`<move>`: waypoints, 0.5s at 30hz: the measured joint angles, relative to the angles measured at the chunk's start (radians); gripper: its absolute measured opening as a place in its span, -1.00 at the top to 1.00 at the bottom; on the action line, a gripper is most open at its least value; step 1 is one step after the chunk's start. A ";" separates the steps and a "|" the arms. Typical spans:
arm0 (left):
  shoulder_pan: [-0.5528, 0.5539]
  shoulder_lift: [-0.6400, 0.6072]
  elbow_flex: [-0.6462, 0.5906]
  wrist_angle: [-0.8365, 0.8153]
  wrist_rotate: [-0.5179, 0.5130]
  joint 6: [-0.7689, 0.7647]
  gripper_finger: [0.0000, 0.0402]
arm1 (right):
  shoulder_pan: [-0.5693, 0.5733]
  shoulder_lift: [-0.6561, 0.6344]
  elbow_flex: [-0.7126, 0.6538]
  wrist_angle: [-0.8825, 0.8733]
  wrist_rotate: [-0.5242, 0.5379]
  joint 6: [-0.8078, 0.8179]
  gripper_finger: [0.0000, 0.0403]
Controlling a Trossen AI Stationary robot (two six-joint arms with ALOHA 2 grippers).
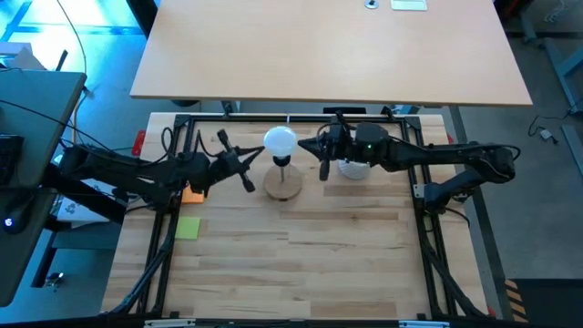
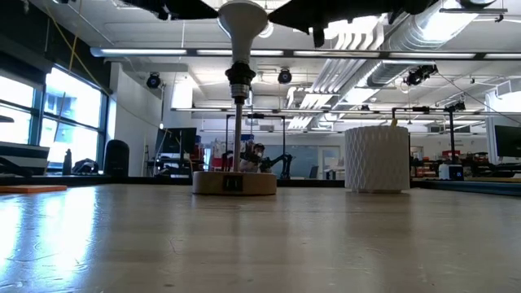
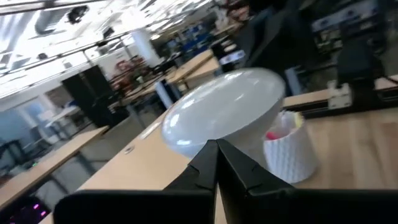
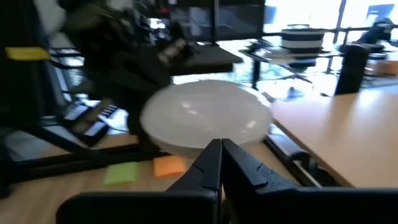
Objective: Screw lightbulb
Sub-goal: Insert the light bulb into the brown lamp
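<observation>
- Nearest the front edge, the wooden counter (image 1: 301,264) is bare planks, with a green sticky note (image 1: 188,228) lying toward the left side.
- A little farther in, an orange note (image 1: 192,193) lies partly under the left arm.
- Mid-counter stands the round wooden disc (image 1: 283,185), flat on the boards, with a thin stem (image 2: 238,134) rising straight up from it.
- The lightbulb (image 1: 280,141) sits on top of that stem, globe uppermost and narrow neck pointing down into the dark socket (image 2: 238,80); it stands upright.
- The left tool (image 1: 244,170) comes in from the left, its tip just beside the bulb and stem. Its two dark fingers (image 3: 205,168) are pressed together with no gap, and nothing is held between them; from its wrist camera the white globe fills the view right past the fingertips.
- The right tool (image 1: 323,157) reaches in from the opposite side, also just beside the bulb. Its fingers (image 4: 214,163) are likewise pinched together on nothing, with the globe close in front of them.
- Whether either tip actually touches the glass I cannot tell.
- Just right of the disc, under the right arm, stands a white latticed cup (image 2: 376,158) with something pink (image 3: 274,134) inside it.
- Beyond the frame at the back sits a second, paler desk (image 1: 328,46).
- Farther off is a large workshop room with ceiling lights.
</observation>
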State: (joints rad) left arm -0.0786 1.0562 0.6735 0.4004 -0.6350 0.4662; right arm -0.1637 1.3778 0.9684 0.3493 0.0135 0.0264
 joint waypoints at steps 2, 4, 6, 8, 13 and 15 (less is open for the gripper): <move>0.025 0.005 0.000 0.000 -0.013 -0.002 1.00 | 0.011 0.000 0.000 0.005 -0.037 0.000 1.00; 0.046 0.008 0.000 -0.012 -0.025 -0.004 1.00 | 0.038 0.000 0.000 0.011 -0.082 -0.001 1.00; 0.057 0.005 -0.001 -0.047 -0.080 -0.003 1.00 | 0.064 0.001 0.000 0.002 -0.135 -0.025 1.00; 0.060 -0.010 -0.001 -0.066 -0.127 -0.001 1.00 | 0.088 -0.001 0.000 -0.007 -0.142 -0.055 1.00; 0.026 -0.049 0.000 -0.089 -0.123 -0.016 1.00 | 0.111 -0.033 0.000 -0.058 0.086 -0.080 1.00; 0.008 -0.061 0.000 -0.069 -0.055 -0.014 1.00 | 0.091 -0.039 0.000 -0.073 0.216 -0.076 1.00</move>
State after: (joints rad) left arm -0.0703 0.9950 0.6731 0.3310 -0.6898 0.4517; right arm -0.0732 1.3383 0.9684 0.2768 0.2293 -0.0493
